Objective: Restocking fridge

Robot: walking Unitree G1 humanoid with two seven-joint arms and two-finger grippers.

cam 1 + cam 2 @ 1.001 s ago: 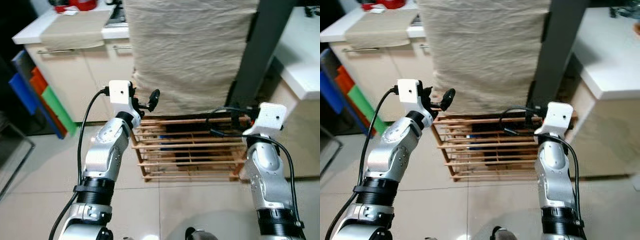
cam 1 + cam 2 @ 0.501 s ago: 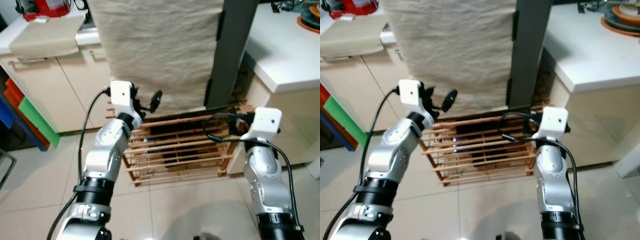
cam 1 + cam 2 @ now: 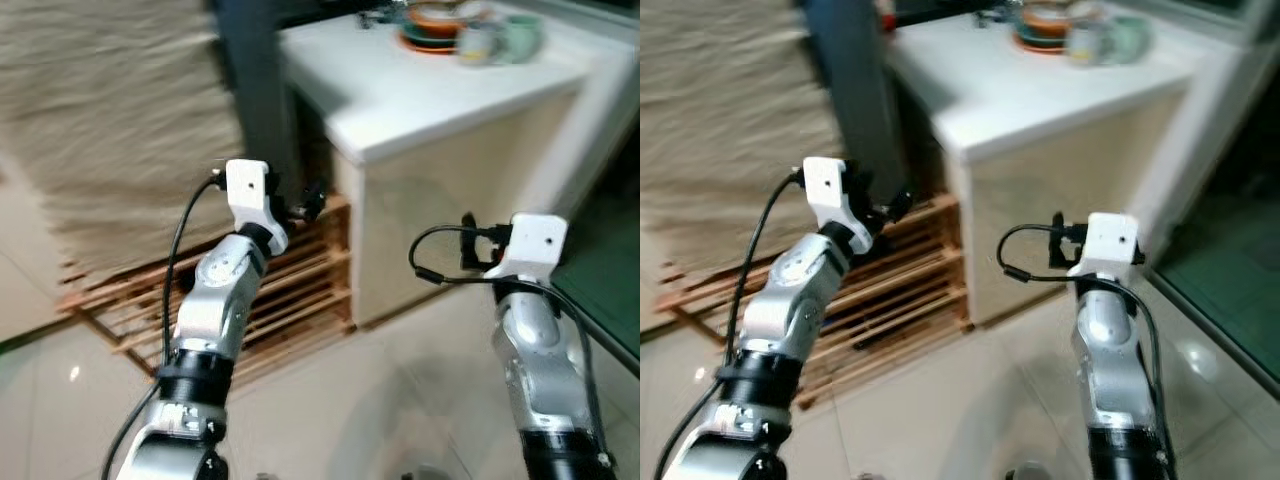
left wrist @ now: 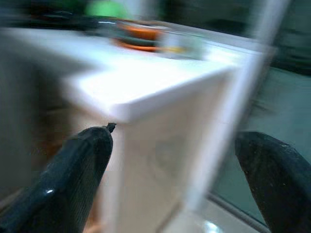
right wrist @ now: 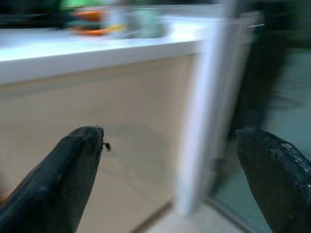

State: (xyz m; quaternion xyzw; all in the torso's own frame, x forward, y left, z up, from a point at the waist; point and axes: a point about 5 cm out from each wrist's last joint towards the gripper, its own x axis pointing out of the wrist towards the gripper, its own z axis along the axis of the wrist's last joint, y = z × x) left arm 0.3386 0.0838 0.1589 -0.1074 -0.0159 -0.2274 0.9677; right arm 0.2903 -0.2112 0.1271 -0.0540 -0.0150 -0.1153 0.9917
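Observation:
Both arms are raised in front of me while the views are blurred. My left gripper is held up before a dark post and the corner of a white counter. In the left wrist view its two black fingers stand wide apart with nothing between them. My right gripper is in front of the counter's beige side panel. It is open too, with fingers spread and empty, pointing at that panel and a white upright frame.
A low wooden slatted rack stands on the tiled floor beneath a hanging beige cloth. Orange dishes and a pale green mug sit at the far end of the counter. Dark glass lies at the right.
The whole picture has swung: the camera has turned right, so the cloth and rack slid left and the white counter came to the middle. Both arms keep their raised pose.

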